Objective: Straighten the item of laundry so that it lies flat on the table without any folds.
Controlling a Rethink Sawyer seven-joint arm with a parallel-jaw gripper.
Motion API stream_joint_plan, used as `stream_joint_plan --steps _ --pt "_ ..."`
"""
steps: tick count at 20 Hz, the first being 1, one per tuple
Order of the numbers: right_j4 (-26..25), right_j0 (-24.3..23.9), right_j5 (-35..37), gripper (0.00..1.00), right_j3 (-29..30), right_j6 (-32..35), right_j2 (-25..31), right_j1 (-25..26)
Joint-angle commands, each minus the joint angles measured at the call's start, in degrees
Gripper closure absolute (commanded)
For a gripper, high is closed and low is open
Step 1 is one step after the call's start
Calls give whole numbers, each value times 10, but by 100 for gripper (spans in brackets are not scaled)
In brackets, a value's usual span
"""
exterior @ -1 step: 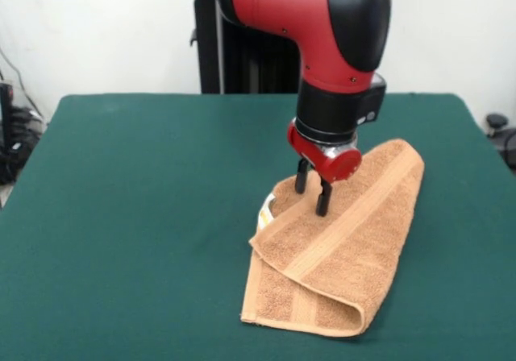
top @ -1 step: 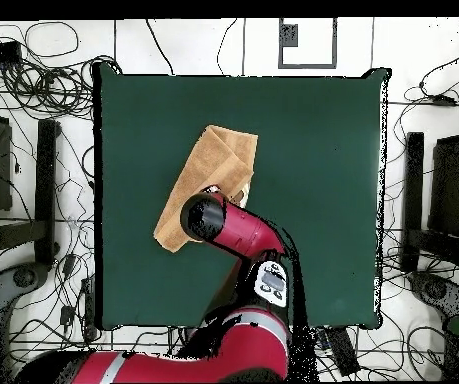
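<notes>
The item of laundry [exterior @ -1 step: 347, 248] is a tan terry towel lying right of the middle of the green table [exterior @ -1 step: 129, 216]. It is folded over on itself, with a diagonal flap on top and a rounded fold at its near corner. A small white tag [exterior @ -1 step: 264, 213] peeks out at its left edge. My gripper [exterior @ -1 step: 311, 201] points down onto the towel's far left part. Its two black fingers [exterior @ -1 step: 323, 198] stand apart, tips at the cloth, with nothing visibly pinched. In the overhead view the towel [top @ -1 step: 218, 155] lies on the table [top @ -1 step: 323, 180], and the arm's wrist [top @ -1 step: 205, 215] hides the gripper.
The arm reaches from the table's robot side over the towel. Cables [top @ -1 step: 43, 90] and black stands [top @ -1 step: 45, 190] lie on the floor around the table. Green cloth stretches wide on every side of the towel.
</notes>
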Motion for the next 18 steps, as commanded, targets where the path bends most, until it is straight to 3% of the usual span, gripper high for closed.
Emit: stream_joint_plan --steps 1,11,12,18 --pt "2 -1 -38 0 19 76 83 37" --pt "-2 8 -41 0 -3 69 71 49" --pt "-1 16 -46 100 -4 74 61 51" --pt "8 9 -32 100 6 80 71 44"
